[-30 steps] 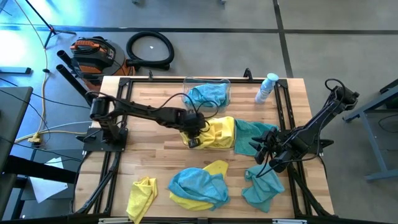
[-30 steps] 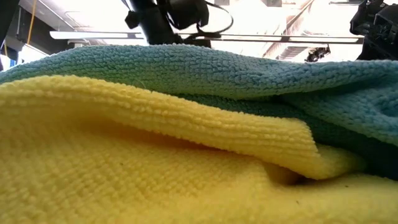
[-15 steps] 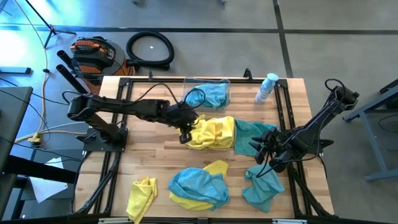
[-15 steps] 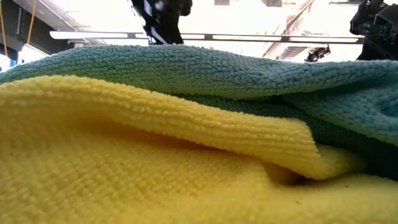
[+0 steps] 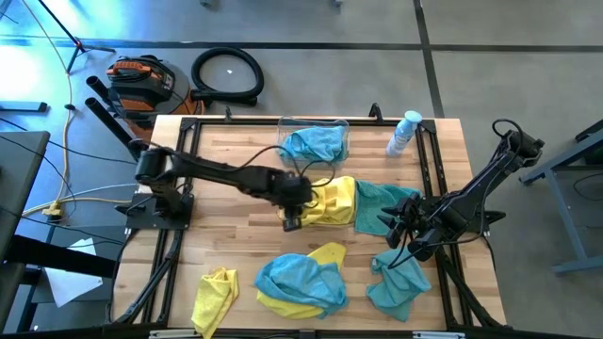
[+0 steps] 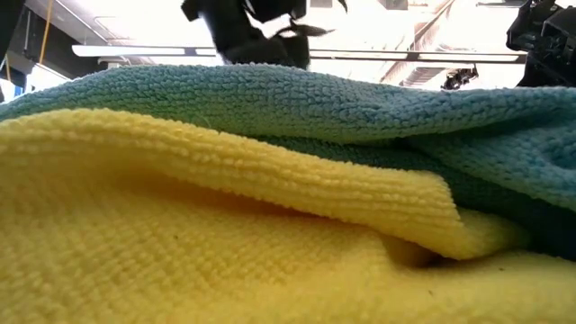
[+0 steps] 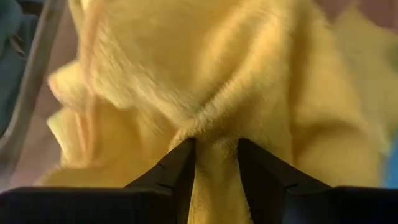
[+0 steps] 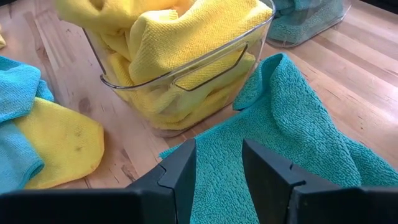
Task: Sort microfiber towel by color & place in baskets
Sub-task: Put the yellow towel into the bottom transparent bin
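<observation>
Your wooden surface (image 5: 226,188) carries everything, ringed by a black frame. At its middle sits one clear basket (image 8: 186,78), heaped with yellow towels (image 5: 325,200), and at the far edge a second basket (image 5: 344,127) holds a teal towel (image 5: 313,143). A teal towel (image 5: 379,200) lies spread just right of the middle basket, its edge touching the basket's wall in the right wrist view. At the near edge you have a heap of a teal towel (image 5: 294,281) over a yellow one (image 5: 325,254), which fills the low view. A crumpled teal towel (image 5: 398,282) sits near right, and a small yellow towel (image 5: 215,294) near left.

Your left arm reaches across from the left, and its claw (image 7: 214,163) is down in the middle basket; the left wrist view shows a fold of yellow towel bunched between the two fingers (image 7: 177,171), which stand a little apart on either side of it. Your right claw (image 8: 216,165) hangs just above the spread teal towel, its fingers apart with nothing between them.

A small clear bottle (image 5: 403,132) with a blue cap lies at the far right of the surface.
</observation>
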Action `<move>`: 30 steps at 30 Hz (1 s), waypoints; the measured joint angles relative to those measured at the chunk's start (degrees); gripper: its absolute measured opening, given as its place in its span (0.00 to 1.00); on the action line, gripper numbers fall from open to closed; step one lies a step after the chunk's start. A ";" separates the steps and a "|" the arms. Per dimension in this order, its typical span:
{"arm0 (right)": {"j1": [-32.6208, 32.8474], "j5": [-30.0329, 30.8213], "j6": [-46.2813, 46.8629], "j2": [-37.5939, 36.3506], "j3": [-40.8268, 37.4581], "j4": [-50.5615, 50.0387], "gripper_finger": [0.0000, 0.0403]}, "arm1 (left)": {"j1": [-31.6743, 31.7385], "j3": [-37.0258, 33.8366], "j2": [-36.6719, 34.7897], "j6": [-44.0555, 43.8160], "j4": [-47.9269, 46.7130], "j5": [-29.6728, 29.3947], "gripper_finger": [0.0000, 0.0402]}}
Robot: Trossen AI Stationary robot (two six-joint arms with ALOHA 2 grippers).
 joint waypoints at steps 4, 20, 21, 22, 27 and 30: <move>0.00 0.01 -0.01 0.00 0.00 0.00 0.31 | 2.22 4.92 5.23 0.05 -3.79 -0.15 0.27; 0.00 0.00 -0.94 0.00 0.00 0.04 0.31 | 3.60 9.20 13.75 -0.43 -8.30 2.94 0.27; 0.00 0.01 -0.92 0.00 0.00 0.05 0.31 | 3.56 9.19 13.51 -0.42 -8.40 2.95 0.27; 0.01 0.00 -0.91 0.00 0.00 0.05 0.31 | 3.56 9.46 13.45 -0.47 -8.71 2.98 0.27; 0.00 0.00 -0.92 0.00 0.00 0.22 0.31 | 3.50 12.81 12.70 -1.51 -12.99 3.36 0.27; 0.02 0.00 -0.92 0.00 0.00 0.26 0.31 | 3.36 14.69 11.61 -2.03 -15.86 3.37 0.27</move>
